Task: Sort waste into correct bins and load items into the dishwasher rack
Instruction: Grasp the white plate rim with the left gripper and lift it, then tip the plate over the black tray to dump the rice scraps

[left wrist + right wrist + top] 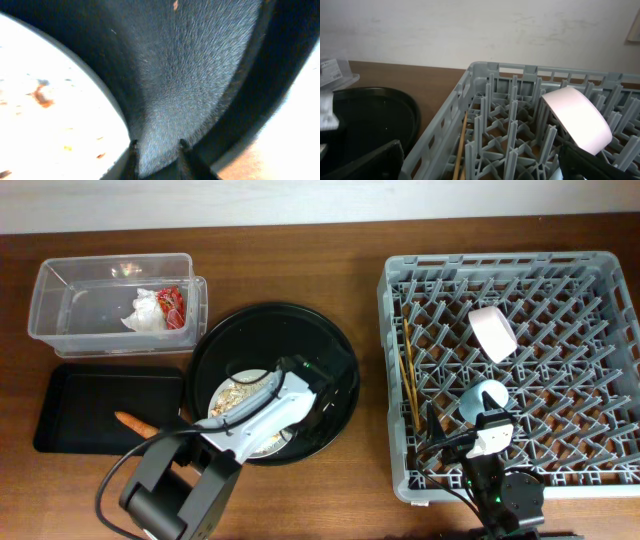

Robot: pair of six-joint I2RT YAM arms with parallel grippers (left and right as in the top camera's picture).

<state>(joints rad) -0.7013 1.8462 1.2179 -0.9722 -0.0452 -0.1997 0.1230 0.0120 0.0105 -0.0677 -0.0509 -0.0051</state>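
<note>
Plate (232, 394): white, beige scraps (243, 387) on it, lying in round black tray (270, 330). Left gripper (157, 150): low over the tray floor just beside the plate rim, fingers slightly apart, empty; whether a tip touches the rim is unclear. Right gripper (482, 167): fingers wide apart, empty, at rack (390, 380) edge. Rack holds chopsticks (408, 375), bowl (492, 332), cup (487, 393). Clear box (60, 280): napkin (143, 310), wrapper (174, 302). Flat tray (90, 395): carrot stick (135, 422).

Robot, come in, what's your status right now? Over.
Left claw slightly open, down in round tray beside crumb-covered plate. Right claw open, empty, at near edge of rack. Bowl, cup, chopsticks racked. Nothing seen blocking.
</note>
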